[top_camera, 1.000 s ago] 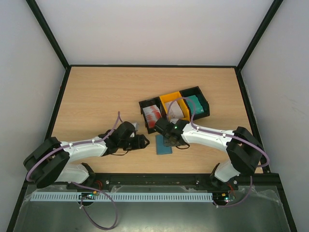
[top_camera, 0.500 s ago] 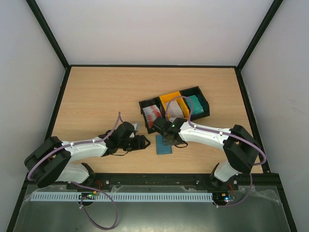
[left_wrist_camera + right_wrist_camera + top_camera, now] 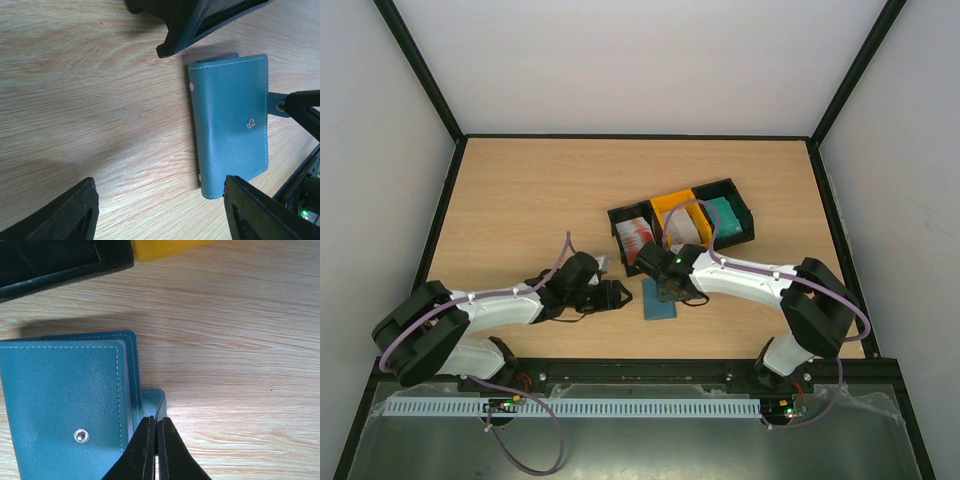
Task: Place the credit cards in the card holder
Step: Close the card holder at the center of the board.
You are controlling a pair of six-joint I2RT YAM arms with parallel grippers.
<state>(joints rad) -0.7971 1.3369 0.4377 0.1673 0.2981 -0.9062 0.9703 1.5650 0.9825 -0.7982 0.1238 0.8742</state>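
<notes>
R end effector [image 3: 155,426] is pinched shut on the clasp tab [image 3: 152,399] of the card holder [image 3: 230,125], flat on the bench [image 3: 520,200] by the bins [image 3: 680,220] — lift slowly, w/ the wide-open L end effector [image 3: 160,205] bracing.

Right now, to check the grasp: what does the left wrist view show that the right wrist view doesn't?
Only left wrist: the whole folded holder and the open left gripper. Only right wrist: the yellow bin and, up close, the right gripper shut on the tab. Both: holder, tab, right gripper, table.
</notes>
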